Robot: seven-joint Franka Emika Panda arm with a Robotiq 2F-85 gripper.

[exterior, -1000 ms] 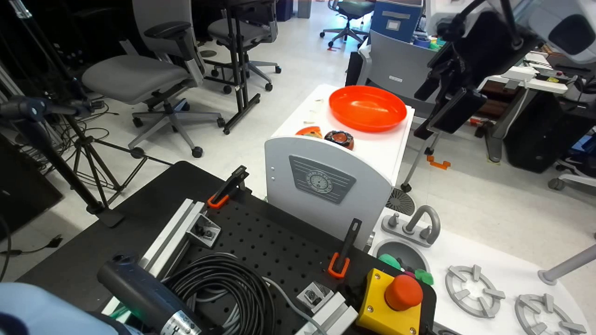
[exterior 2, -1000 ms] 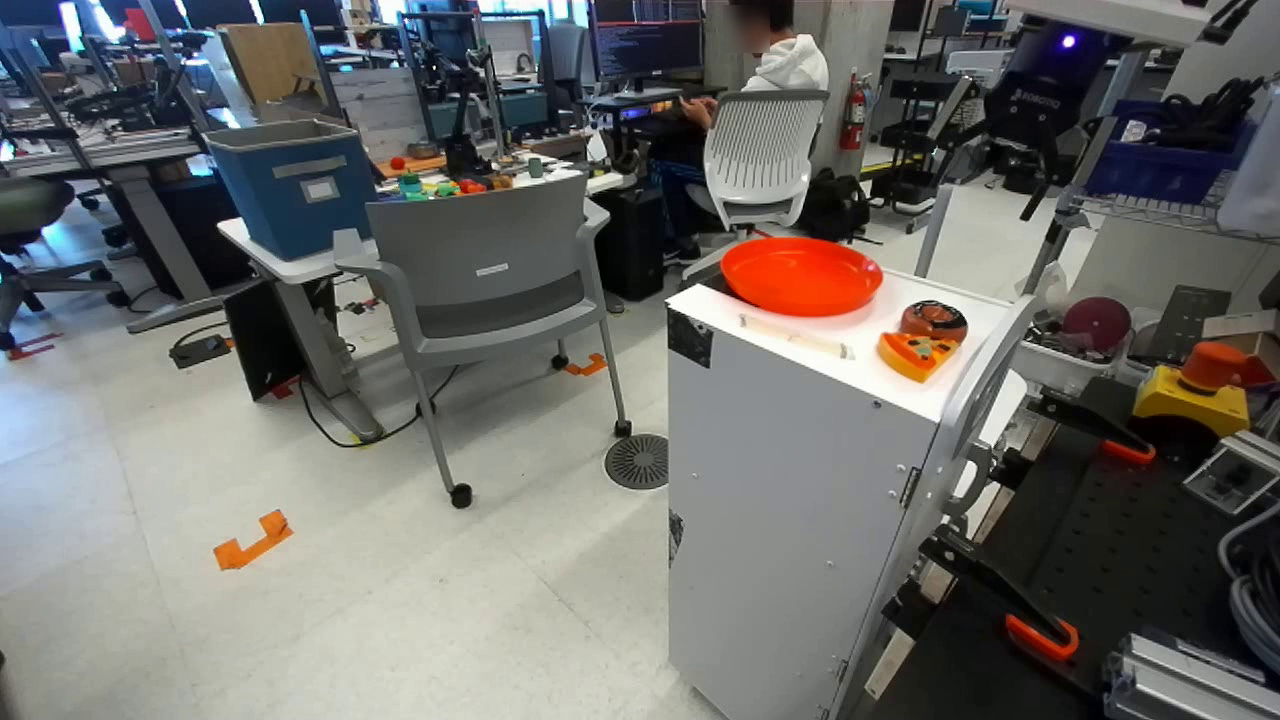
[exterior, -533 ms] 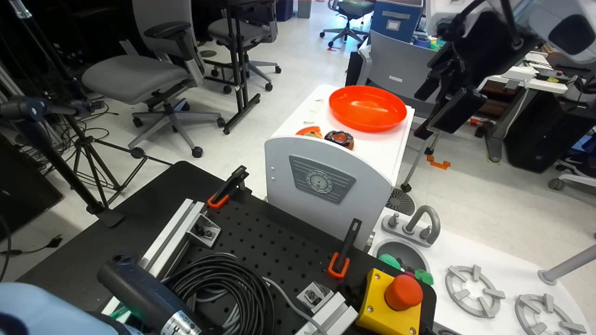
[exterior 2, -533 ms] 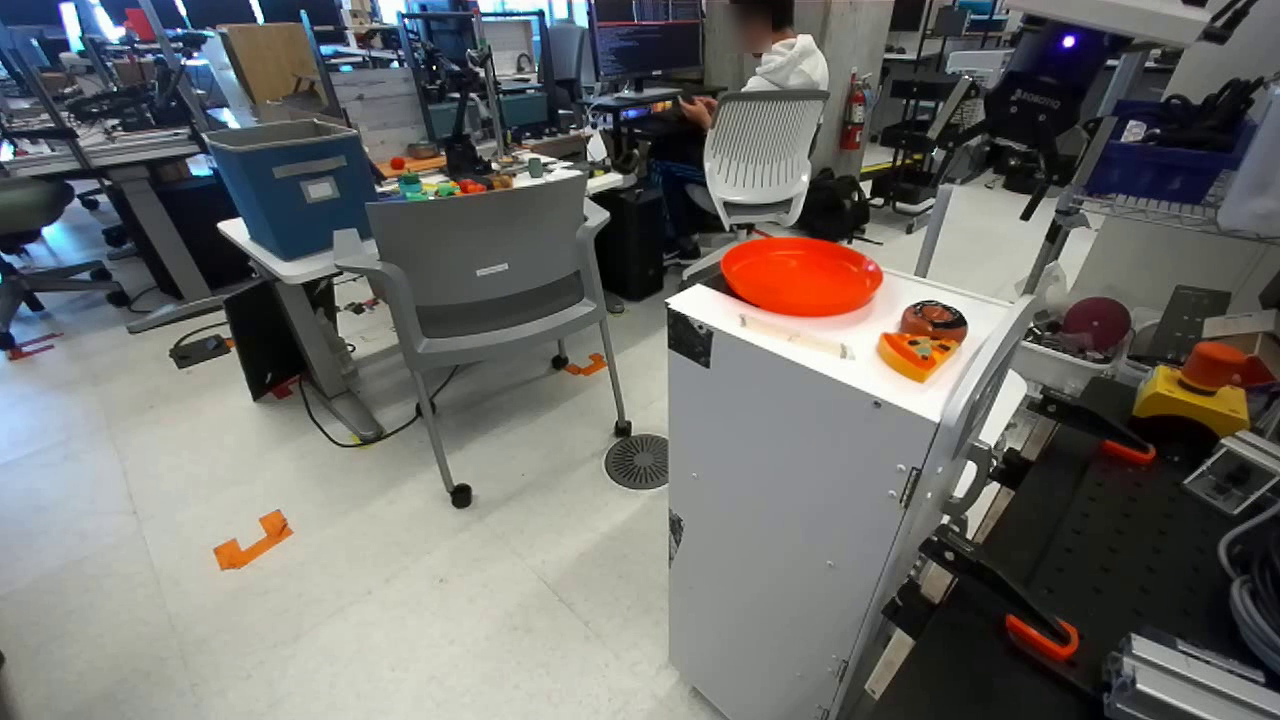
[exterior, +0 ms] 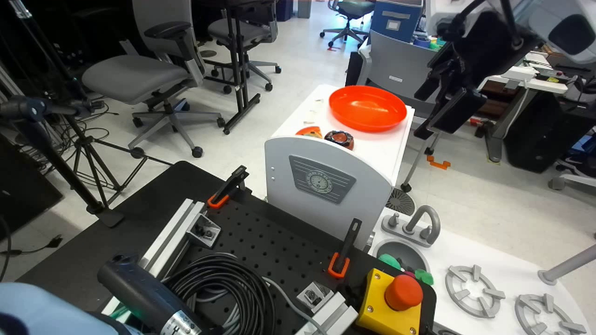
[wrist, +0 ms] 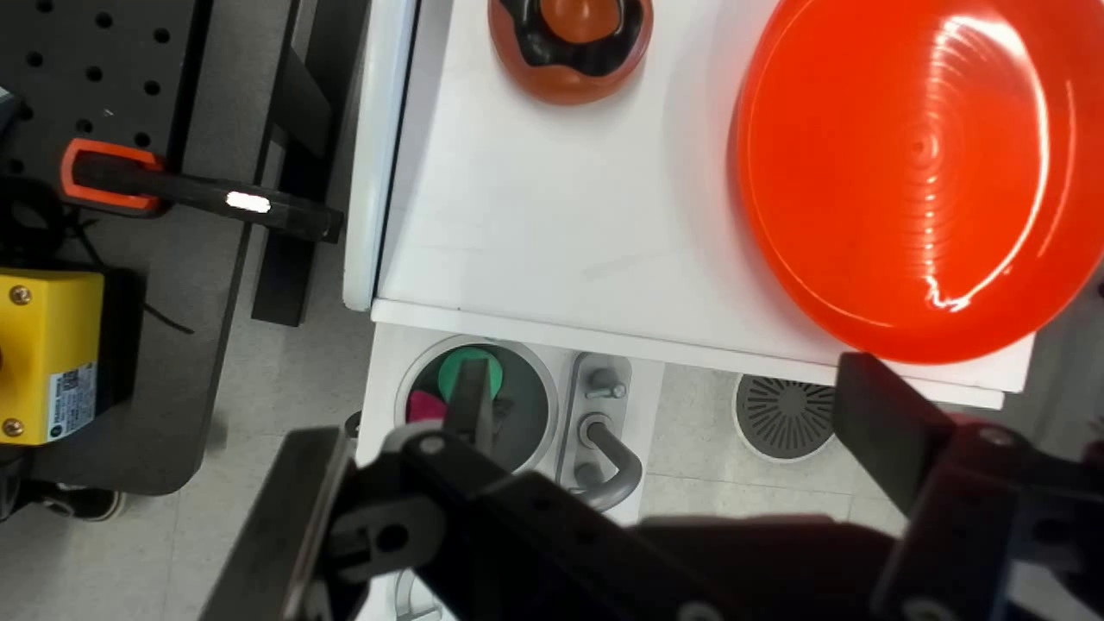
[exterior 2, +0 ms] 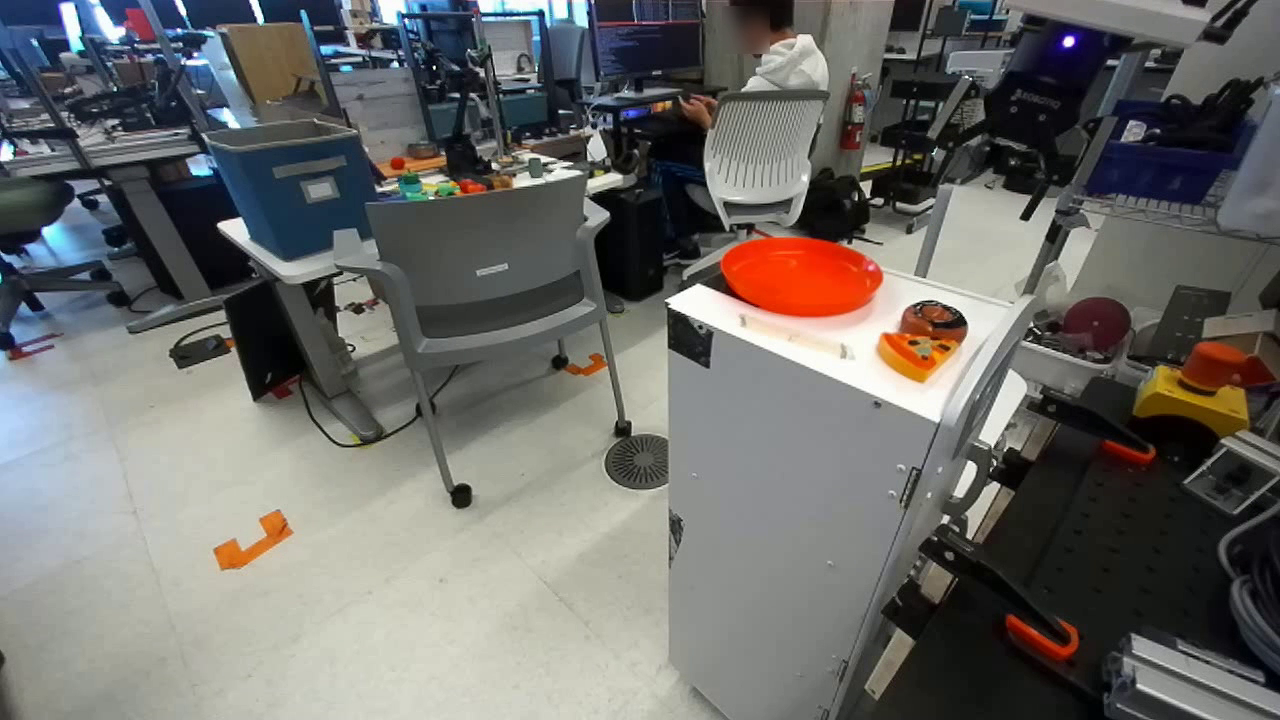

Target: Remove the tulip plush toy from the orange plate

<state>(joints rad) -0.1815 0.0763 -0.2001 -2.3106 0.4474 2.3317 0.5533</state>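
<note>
The orange plate [exterior: 368, 108] lies on the white cabinet top, also in an exterior view [exterior 2: 800, 275] and the wrist view [wrist: 914, 172]. Its inner surface shows bare. A magenta-pink lump matching the tulip plush toy [wrist: 424, 405] sits in the grey sink below, beside green pieces. A finger of my gripper partly covers that group in the wrist view. In an exterior view the lump [exterior: 409, 275] shows only as a small patch. My gripper [wrist: 664, 379] is open with nothing between its fingers. It hangs in the air to one side of the plate.
A brown doughnut [wrist: 573, 39] and a toy pizza slice [exterior 2: 918, 355] lie near the plate. A grey upright panel [exterior: 326, 181] edges the cabinet top. The grey faucet [wrist: 608, 466] rises beside the sink [wrist: 552, 405]. A grey chair [exterior 2: 480, 260] stands behind.
</note>
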